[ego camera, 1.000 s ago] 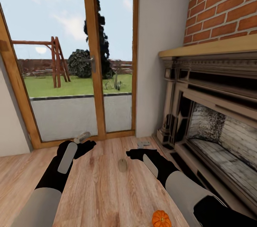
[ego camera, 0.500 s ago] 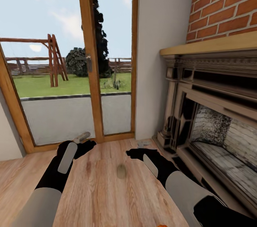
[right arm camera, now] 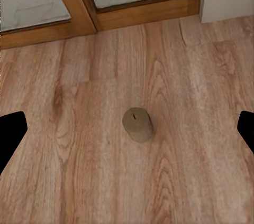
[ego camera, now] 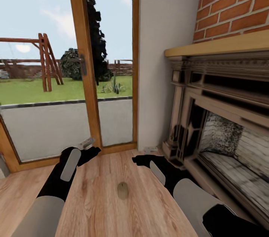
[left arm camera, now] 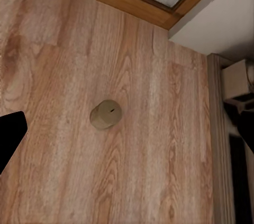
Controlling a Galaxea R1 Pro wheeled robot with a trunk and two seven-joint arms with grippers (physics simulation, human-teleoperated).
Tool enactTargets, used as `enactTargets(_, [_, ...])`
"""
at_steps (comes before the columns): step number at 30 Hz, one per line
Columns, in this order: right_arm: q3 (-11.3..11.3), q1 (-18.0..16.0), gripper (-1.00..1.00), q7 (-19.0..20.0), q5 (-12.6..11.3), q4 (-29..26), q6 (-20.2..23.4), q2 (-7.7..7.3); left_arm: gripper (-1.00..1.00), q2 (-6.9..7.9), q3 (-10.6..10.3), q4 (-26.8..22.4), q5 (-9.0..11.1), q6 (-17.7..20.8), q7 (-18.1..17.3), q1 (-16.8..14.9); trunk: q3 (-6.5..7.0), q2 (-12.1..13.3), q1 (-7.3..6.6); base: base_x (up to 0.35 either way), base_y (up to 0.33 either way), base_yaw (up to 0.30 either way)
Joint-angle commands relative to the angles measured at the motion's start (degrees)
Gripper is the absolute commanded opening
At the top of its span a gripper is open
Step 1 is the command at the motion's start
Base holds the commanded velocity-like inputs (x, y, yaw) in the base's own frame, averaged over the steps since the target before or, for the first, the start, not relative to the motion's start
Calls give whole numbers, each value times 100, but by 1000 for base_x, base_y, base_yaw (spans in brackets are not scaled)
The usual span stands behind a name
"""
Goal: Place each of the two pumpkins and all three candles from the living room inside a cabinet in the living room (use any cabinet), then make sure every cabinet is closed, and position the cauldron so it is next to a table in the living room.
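A single candle (ego camera: 122,190), a short tan-beige cylinder with a small dark mark on its flat top, stands upright on the pale wooden plank floor (ego camera: 101,211) in the lower middle of the head view, between the two black forearms and touching neither, with bare floor all around it. Behind it a glass door (ego camera: 56,80) in an orange wood frame fills the upper left, and a carved dark fireplace (ego camera: 220,125) under a red brick wall (ego camera: 235,2) fills the right side. The left gripper (ego camera: 86,143) and right gripper (ego camera: 150,150) hover above the floor near the door, and the right wrist view shows the right jaws wide apart, while I cannot tell how the left jaws stand.
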Motion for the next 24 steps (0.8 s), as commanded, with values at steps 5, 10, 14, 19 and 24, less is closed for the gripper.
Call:
enactTargets(5, [27,-5,100,-18,-32,-6,21,-4,100,-4,11,-6,60,14,48,-5,-25,-3,3,326,123,112])
enactTargets(10, [27,-5,100,-18,-33,-7,21,-4,100,-4,11,-13,60,13,50,-6,-27,-3,3,274,111,-2])
enactTargets(14, [24,-5,100,-18,-33,-3,21,-4,100,-6,6,-22,60,13,49,-1,-28,-3,3,63,28,-173])
enactTargets(19, [24,-5,100,-18,-33,-2,21,-4,100,-5,10,-17,60,13,48,1,-28,-3,3,-38,47,-232])
enactTargets(24, [26,-5,100,-18,-33,-4,19,-4,100,-4,10,-15,60,13,50,2,-28,-3,3,-12,16,-50])
